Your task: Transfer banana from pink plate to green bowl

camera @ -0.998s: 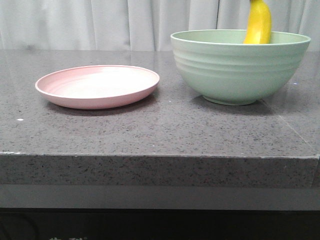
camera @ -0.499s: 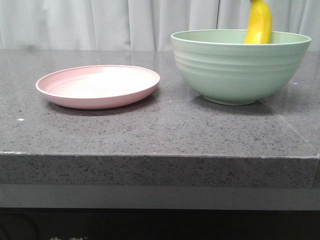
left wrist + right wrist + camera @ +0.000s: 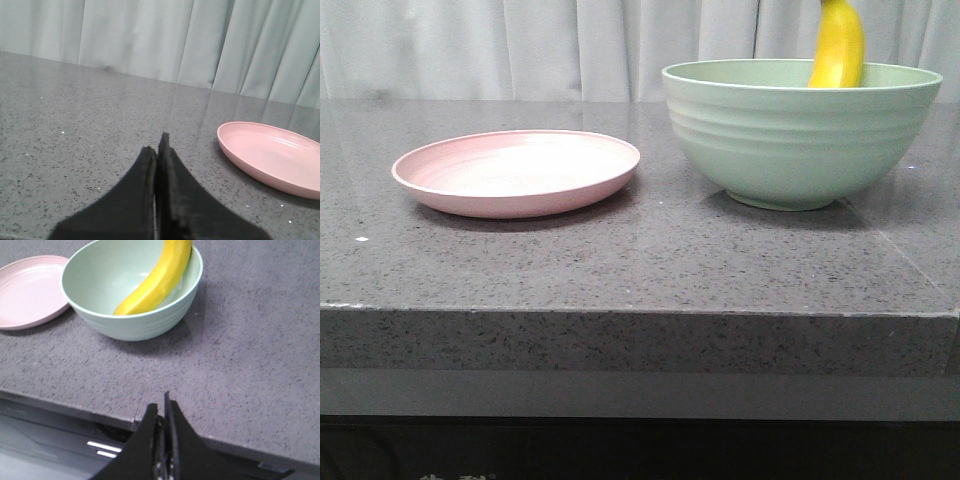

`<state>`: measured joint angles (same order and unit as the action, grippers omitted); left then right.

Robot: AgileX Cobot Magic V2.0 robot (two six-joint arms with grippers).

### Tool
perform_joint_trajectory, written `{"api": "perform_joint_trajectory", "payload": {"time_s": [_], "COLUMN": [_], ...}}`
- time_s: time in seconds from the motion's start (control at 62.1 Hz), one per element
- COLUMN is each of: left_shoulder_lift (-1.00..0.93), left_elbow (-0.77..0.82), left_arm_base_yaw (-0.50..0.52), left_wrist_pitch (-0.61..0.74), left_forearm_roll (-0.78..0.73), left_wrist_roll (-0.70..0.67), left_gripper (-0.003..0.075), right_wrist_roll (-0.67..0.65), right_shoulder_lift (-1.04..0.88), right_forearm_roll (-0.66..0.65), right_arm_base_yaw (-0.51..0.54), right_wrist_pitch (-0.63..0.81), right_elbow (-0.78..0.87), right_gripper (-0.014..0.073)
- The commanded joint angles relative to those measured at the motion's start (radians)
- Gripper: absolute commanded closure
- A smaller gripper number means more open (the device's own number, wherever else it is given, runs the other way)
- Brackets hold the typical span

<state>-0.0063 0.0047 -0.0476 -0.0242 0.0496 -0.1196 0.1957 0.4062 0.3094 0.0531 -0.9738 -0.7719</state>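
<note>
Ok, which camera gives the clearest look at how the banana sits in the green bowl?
The right wrist view: it looks down into the green bowl, showing the banana leaning against the wall and sticking out over the rim. The front view shows only its upper part above the rim. The left wrist view misses it.

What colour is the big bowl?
Pale mint green; the green bowl shows best in the right wrist view.
</note>
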Motion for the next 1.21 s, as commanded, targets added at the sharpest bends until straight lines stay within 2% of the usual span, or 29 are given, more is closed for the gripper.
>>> {"api": "perform_joint_trajectory", "payload": {"time_s": [0.0,0.129,0.306,0.37,0.483,0.564,0.837,0.918,1.191], "left_shoulder_lift": [-0.024,-0.024,-0.024,-0.024,-0.024,-0.024,-0.024,-0.024,-0.024], "left_elbow": [0.003,0.003,0.003,0.003,0.003,0.003,0.003,0.003,0.003], "left_arm_base_yaw": [0.003,0.003,0.003,0.003,0.003,0.003,0.003,0.003,0.003], "left_wrist_pitch": [0.088,0.088,0.088,0.088,0.088,0.088,0.088,0.088,0.088], "left_forearm_roll": [0.005,0.005,0.005,0.005,0.005,0.005,0.005,0.005,0.005], "left_wrist_roll": [-0.009,-0.009,-0.009,-0.009,-0.009,-0.009,-0.009,-0.009,-0.009], "left_gripper": [0.0738,0.0738,0.0738,0.0738,0.0738,0.0738,0.0738,0.0738,0.0738], "right_wrist_roll": [0.003,0.003,-0.001,-0.048,-0.236,-0.319,-0.301,-0.255,-0.231], "right_shoulder_lift": [0.001,-0.07,-0.204,-0.26,-0.337,-0.384,-0.441,-0.441,-0.441], "right_forearm_roll": [-0.017,-0.056,-0.085,-0.117,-0.233,-0.263,-0.264,-0.264,-0.263], "right_arm_base_yaw": [0.007,0.007,0.005,0.005,0.005,0.005,-0.039,-0.056,-0.052], "right_wrist_pitch": [0.155,0.393,0.613,0.668,0.722,0.759,0.997,0.992,0.995], "right_elbow": [0.011,0.147,0.357,0.431,0.537,0.605,0.798,0.795,0.795], "right_gripper": [0.0662,0.0662,0.0662,0.0662,0.0662,0.0662,0.0662,0.0662,0.0662]}}
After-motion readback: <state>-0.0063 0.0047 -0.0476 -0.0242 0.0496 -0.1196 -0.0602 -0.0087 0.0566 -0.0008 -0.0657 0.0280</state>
